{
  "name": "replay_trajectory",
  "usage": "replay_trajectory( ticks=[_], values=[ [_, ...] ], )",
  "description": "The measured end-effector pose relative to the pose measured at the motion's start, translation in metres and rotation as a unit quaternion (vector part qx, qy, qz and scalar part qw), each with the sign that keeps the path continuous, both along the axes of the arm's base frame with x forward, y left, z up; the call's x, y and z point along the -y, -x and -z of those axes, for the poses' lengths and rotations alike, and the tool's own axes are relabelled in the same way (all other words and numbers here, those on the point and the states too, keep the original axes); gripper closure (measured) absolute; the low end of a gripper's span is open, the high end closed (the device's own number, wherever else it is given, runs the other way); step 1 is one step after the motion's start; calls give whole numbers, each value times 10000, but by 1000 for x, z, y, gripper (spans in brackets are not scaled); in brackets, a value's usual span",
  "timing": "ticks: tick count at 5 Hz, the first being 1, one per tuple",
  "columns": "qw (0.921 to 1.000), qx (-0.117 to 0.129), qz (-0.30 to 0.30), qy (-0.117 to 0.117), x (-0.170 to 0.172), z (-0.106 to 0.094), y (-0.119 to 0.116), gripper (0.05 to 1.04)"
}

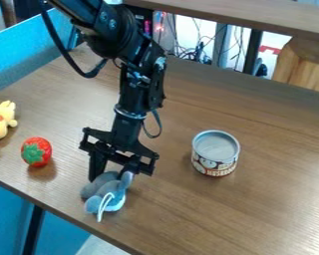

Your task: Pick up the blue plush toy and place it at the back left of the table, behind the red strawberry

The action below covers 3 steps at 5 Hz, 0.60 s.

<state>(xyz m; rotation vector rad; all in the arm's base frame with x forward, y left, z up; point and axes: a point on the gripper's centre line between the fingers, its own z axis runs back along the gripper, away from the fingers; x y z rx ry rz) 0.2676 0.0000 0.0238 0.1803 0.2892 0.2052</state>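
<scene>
The can [216,153] bears a printed label [213,166]; it stands upright between two and three o'clock from the gripper [112,175]. The strawberry [36,152] lies toward half past nine, the yellow plush toy [2,120] toward ten. The grey-blue plush [103,192] is at the gripper's tips, toward six; I cannot tell whether the pincer grips it. The black arm [137,82] slants in from eleven, then hangs down.

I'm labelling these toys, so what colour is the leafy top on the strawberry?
The leafy top is green, seen best in the camera view.
</scene>
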Motion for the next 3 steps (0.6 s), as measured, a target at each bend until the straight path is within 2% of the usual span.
replay_trajectory(
  ticks=[1,2,3],
  values=[
    [9975,367,586,133,0,-36,-11,581],
    [9878,327,1520,-96,-14,-70,-29,599],
    [9605,208,2765,-253,-48,-100,-56,599]
  ],
)
